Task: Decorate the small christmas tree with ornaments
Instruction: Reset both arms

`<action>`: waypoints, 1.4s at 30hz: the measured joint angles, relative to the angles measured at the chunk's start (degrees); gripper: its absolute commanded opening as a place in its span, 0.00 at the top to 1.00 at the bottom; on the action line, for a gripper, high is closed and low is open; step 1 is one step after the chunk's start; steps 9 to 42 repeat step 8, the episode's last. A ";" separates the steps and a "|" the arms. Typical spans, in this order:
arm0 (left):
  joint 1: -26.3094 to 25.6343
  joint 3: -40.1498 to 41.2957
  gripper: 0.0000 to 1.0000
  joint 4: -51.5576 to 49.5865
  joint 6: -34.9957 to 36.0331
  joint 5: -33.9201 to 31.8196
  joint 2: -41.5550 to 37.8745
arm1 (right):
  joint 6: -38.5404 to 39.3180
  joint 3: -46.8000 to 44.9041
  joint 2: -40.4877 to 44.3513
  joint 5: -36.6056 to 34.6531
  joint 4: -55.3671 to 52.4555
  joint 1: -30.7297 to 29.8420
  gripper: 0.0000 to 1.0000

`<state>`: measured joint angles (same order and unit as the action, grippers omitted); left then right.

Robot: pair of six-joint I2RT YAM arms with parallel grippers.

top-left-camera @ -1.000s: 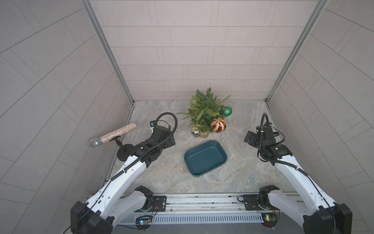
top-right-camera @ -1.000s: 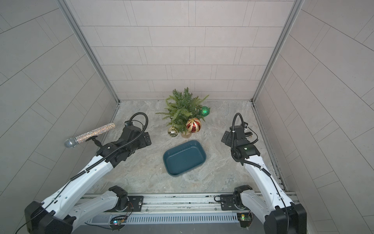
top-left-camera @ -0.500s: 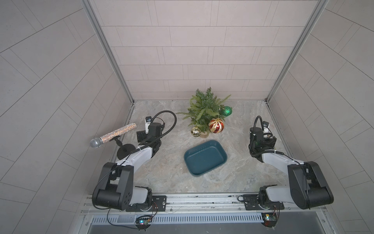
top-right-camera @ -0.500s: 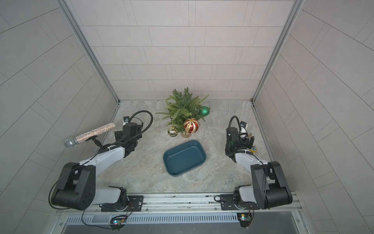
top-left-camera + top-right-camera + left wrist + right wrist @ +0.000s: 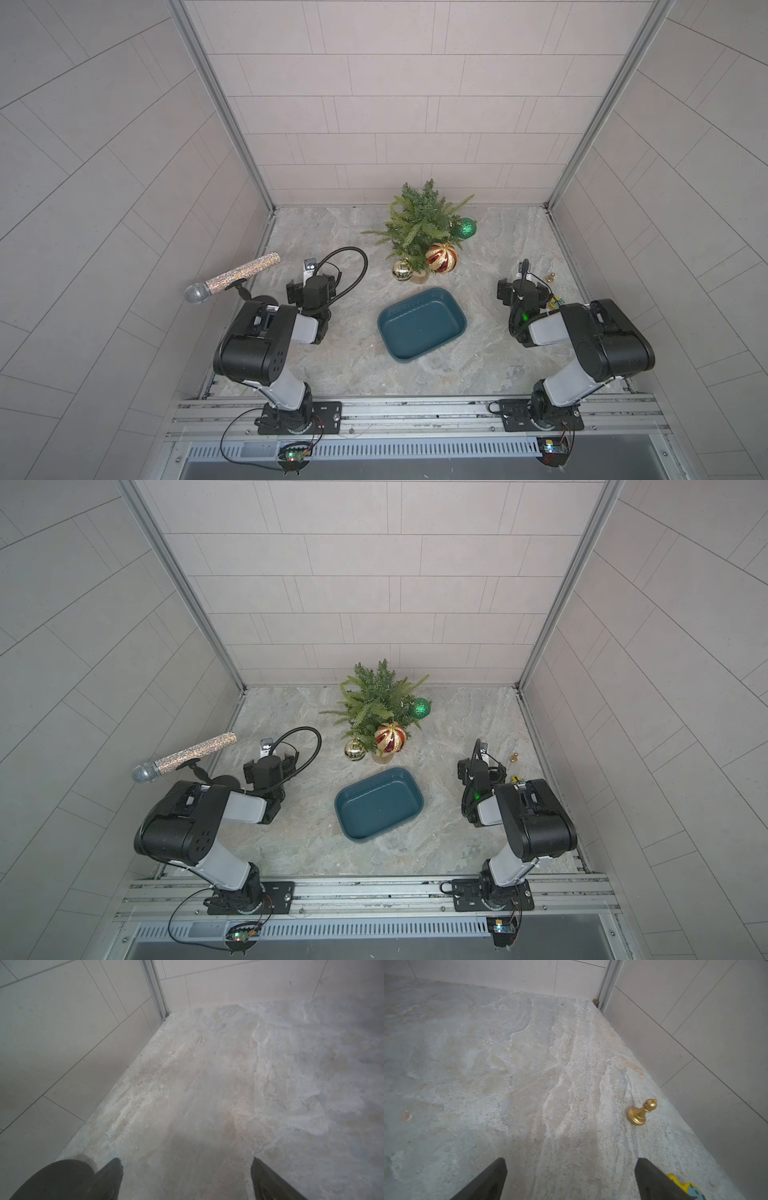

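Left gripper (image 5: 187,1169) and right gripper (image 5: 571,1167) gape wide, empty; the small christmas tree (image 5: 419,224), ornaments (image 5: 441,257) on its near-right side, stands farther off, midway between them.

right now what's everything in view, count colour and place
small christmas tree: 1, green, back centre of table
red-and-gold ball: 1, tree's front
gold ball: 1, by tree's base
green ball: 1, tree's right-arm side
tray: 1, dark teal, empty, in front of tree
microphone: 1, silver glitter, on stand, left wall
pawn-shaped piece: 1, gold, near right wall
small thing: 1, yellow and blue, near the pawn
left gripper: 1, black, open, empty
right gripper: 1, black, open, empty
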<state>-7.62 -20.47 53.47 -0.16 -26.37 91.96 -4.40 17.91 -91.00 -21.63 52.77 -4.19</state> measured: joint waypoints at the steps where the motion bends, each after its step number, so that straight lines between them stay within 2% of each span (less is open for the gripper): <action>1: 0.07 0.00 0.00 0.66 0.02 0.00 -0.04 | 0.20 0.37 0.42 0.33 0.37 0.00 0.00; 8: 0.11 -0.50 0.00 1.33 -0.02 0.33 -0.02 | 2.73 0.83 0.57 0.20 5.79 -2.34 0.00; 42: 0.11 -0.50 0.00 1.33 -0.02 0.33 -0.02 | 2.73 0.83 0.57 0.20 5.79 -2.34 0.00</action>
